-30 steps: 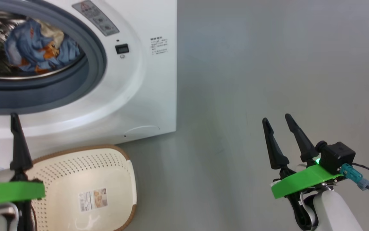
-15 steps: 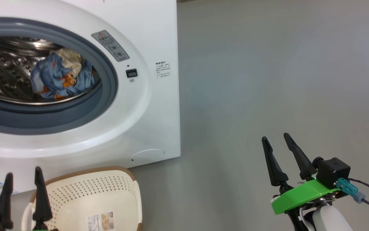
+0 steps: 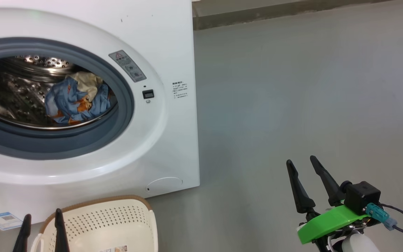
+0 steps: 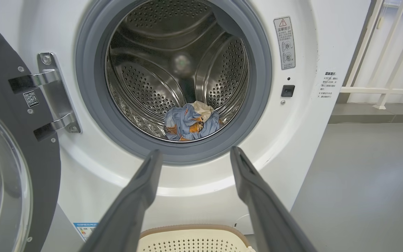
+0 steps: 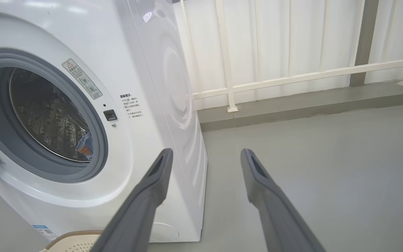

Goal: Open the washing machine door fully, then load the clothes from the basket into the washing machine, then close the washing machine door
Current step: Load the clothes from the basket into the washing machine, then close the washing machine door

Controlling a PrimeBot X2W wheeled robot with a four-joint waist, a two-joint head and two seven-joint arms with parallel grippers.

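Since the earlier frame the head camera has been tilted upward. The washing machine (image 3: 173, 52) is therefore seen lower in the head view, and this is not to be read as a move of the machine. The left gripper (image 3: 42, 214) is now seen at the bottom edge, by the basket (image 3: 117, 217).

Both pairs of jaws are spread wide and nothing is held. The right gripper (image 3: 301, 160) is kept well apart, over bare floor (image 3: 310, 87), presumably out of the way.

The clothes (image 3: 77, 101) lie bunched in the drum (image 4: 152, 70), behind the gasket (image 4: 86, 87), so trapping on closure is judged unlikely. No fabric is seen in the visible part of the basket.

The washing machine door (image 4: 1, 115) is swung open to the left on its hinge (image 4: 52, 94). Loading is judged complete, and closing remains to be done.
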